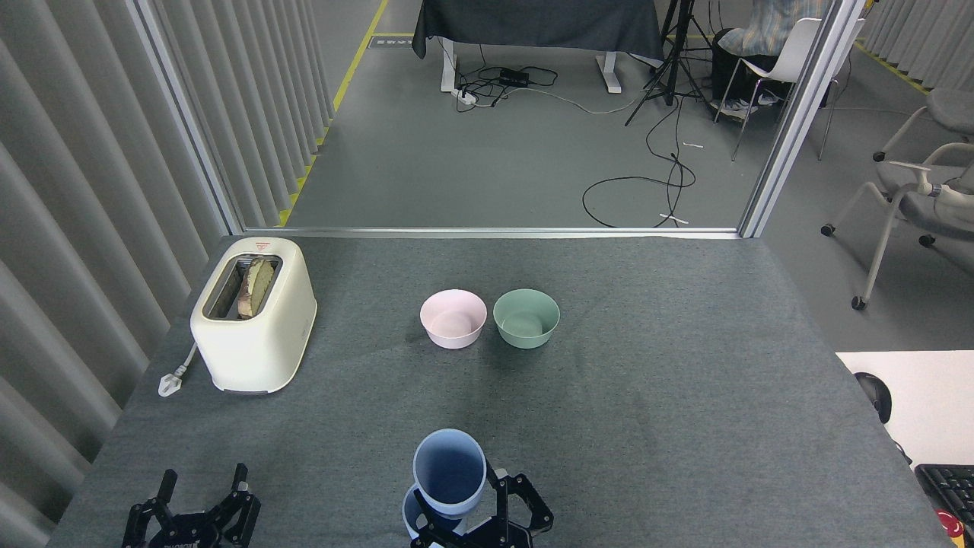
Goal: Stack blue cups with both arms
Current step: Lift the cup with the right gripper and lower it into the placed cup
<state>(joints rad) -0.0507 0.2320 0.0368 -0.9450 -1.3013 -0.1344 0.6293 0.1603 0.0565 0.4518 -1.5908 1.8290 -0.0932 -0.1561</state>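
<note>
Your right pincer (487, 514) sits at the near edge of the desk (685, 396), about mid-width, its black fingers (533, 506) clamped on the upper cup (450, 472). That cup is tilted a little, mouth facing up and toward you, and it hangs right over the lower cup (415, 516), which stands on the desk at the near edge. Only part of the lower cup's rim shows beneath the held one, so you cannot tell whether the two touch or how far one sits inside the other.

Your left pincer (199, 514) rests near the near-left corner, fingers spread apart and gripping nothing, well apart from both cups.

Toward the middle of the desk a pink bowl (453, 319) and a green bowl (526, 318) stand just beside each other. A cream toaster (255, 323) with bread in its slot stands by the left edge.
</note>
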